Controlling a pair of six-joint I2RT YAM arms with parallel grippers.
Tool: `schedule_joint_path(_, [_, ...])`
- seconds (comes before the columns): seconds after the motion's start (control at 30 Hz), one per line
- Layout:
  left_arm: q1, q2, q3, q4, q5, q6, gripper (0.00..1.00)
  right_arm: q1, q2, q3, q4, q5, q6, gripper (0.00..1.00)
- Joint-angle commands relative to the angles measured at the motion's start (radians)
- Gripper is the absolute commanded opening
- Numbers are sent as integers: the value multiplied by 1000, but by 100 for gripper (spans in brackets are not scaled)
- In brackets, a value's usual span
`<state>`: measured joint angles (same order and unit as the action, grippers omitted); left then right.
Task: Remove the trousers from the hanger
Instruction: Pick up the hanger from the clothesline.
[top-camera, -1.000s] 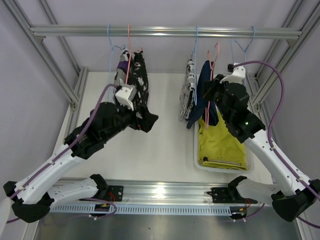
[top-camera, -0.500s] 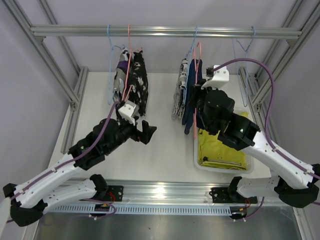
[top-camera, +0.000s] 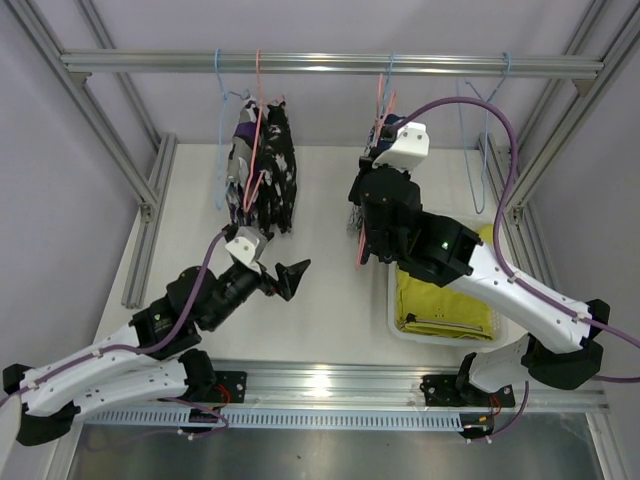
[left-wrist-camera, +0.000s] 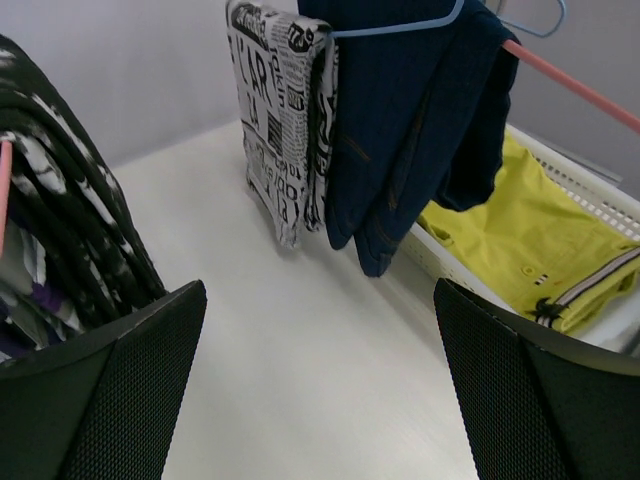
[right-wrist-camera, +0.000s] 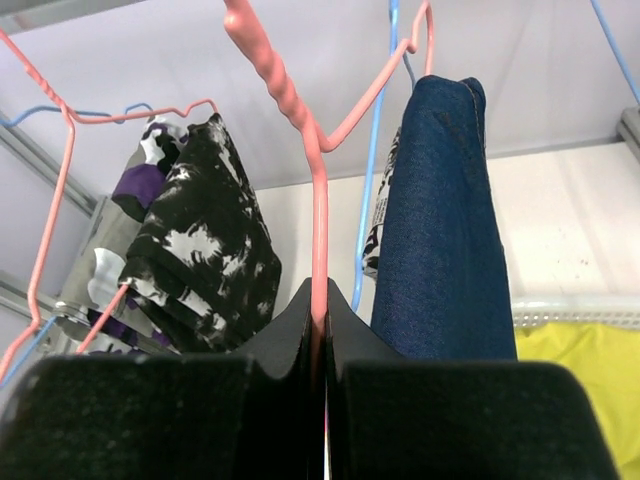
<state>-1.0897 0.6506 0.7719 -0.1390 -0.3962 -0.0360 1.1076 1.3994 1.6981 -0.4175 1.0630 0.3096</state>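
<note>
The newsprint-patterned trousers carry black lettering, only "AR" legible; they hang with the long axis vertical beside the navy trousers. The yellow-green trousers lie in a white basket. The right gripper is clamped on a pink hanger; the left gripper stands apart over the tabletop.

- The surface lies open between the left patterned trousers and the navy trousers.
- A white basket blocks the right side.
- A pink hanger crowds the far rail.
</note>
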Motion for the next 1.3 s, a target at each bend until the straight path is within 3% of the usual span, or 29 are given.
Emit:
schedule_joint_path(0.0, [-9, 9, -36, 180, -30, 90, 99, 12, -20, 100, 31, 64, 97, 0])
schedule_joint_path(0.23, [-18, 86, -40, 354, -36, 134, 99, 18, -4, 129, -23, 71, 184, 0])
schedule_joint_path(0.53, [-124, 244, -31, 657, -153, 213, 99, 18, 4, 138, -63, 63, 227, 0])
schedule_joint_path(1.27, [-139, 400, -2, 825, -122, 145, 99, 72, -43, 138, -104, -40, 355, 0])
